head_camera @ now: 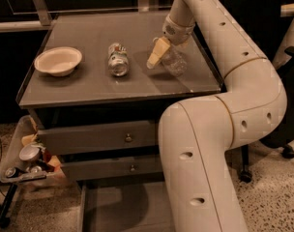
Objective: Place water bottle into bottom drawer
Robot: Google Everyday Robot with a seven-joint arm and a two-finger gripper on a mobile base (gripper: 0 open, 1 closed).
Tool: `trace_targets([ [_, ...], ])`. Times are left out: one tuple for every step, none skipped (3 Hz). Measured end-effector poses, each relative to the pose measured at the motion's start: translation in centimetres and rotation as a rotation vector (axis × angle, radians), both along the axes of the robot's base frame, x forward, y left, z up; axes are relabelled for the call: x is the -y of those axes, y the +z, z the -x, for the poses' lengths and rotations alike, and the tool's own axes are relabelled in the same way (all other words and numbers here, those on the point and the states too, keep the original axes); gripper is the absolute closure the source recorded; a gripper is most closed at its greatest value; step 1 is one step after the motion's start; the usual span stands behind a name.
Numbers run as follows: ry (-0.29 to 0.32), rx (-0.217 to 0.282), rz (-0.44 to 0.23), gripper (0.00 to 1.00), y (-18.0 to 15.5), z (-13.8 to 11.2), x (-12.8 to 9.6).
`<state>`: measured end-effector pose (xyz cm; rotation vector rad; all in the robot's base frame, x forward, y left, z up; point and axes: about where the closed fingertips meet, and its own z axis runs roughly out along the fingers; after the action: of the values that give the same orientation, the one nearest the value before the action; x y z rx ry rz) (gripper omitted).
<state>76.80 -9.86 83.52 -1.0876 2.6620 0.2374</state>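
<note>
The water bottle [175, 62], small, clear and crinkled, lies on its side near the right side of the grey cabinet top [89, 88]. My gripper [162, 54] reaches down from the rear and is open around the bottle, with one pale finger [154, 55] showing on its left side; the other finger is hidden behind it. The bottom drawer [123, 204] is pulled open below the cabinet, a wide shallow grey tray, partly hidden by my arm [210, 144].
A metal can [118, 59] lies left of the bottle. A pale bowl [58, 61] sits at the top's left. Two shut drawers with round knobs [128, 138] [132, 168] are above the open one. A side basket with clutter [21, 163] hangs at the left. A chair base [282, 149] stands at the right.
</note>
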Motion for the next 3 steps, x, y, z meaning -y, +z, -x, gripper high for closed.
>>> trace_targets([
  [-0.004, 0.024, -0.010, 0.19, -0.19, -0.84, -0.49],
  [-0.006, 0.039, -0.017, 0.42, -0.48, -1.45, -0.78],
  [-0.007, 0.043, -0.018, 0.65, -0.14, -1.56, -0.88],
])
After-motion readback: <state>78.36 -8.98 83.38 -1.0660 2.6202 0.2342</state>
